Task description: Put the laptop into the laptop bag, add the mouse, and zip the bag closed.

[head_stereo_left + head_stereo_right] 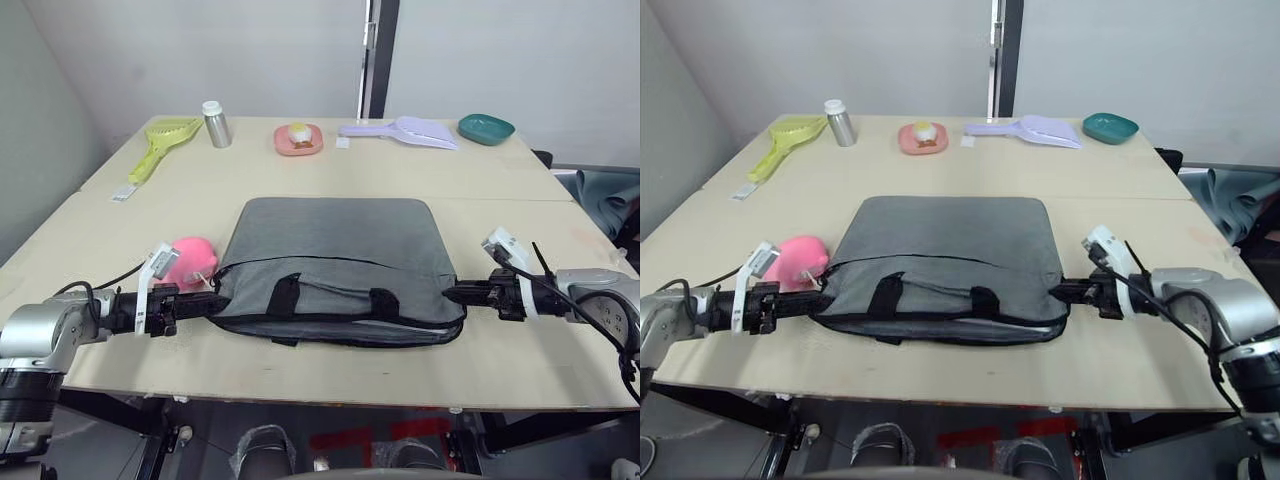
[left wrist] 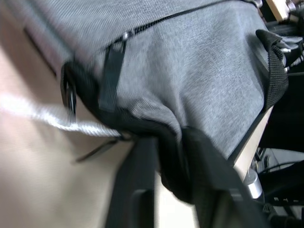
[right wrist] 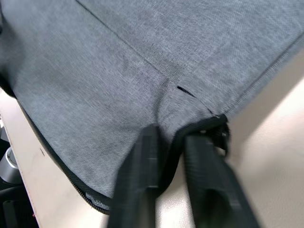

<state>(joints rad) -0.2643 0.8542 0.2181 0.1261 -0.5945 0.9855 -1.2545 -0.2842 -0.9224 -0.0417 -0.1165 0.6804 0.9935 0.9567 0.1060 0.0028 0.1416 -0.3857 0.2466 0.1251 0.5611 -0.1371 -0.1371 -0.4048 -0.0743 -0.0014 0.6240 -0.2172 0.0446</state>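
Note:
The grey laptop bag (image 1: 335, 255) lies flat in the middle of the table, black handles (image 1: 290, 296) toward me. My left gripper (image 1: 212, 300) is at its near left corner, shut on the black-trimmed edge; the left wrist view shows fabric bunched between the fingers (image 2: 137, 190). My right gripper (image 1: 447, 293) is at the near right corner, shut on the bag's edge, which the right wrist view shows pinched near the zipper's end (image 3: 221, 126). The laptop and the mouse are hidden or out of view.
A soft pink blob (image 1: 190, 260) lies just left of the bag, behind my left gripper. Along the far edge stand a yellow-green scoop (image 1: 160, 140), a metal bottle (image 1: 216, 124), a pink plate (image 1: 298, 138), a lavender scoop (image 1: 410, 131) and a teal dish (image 1: 486, 128).

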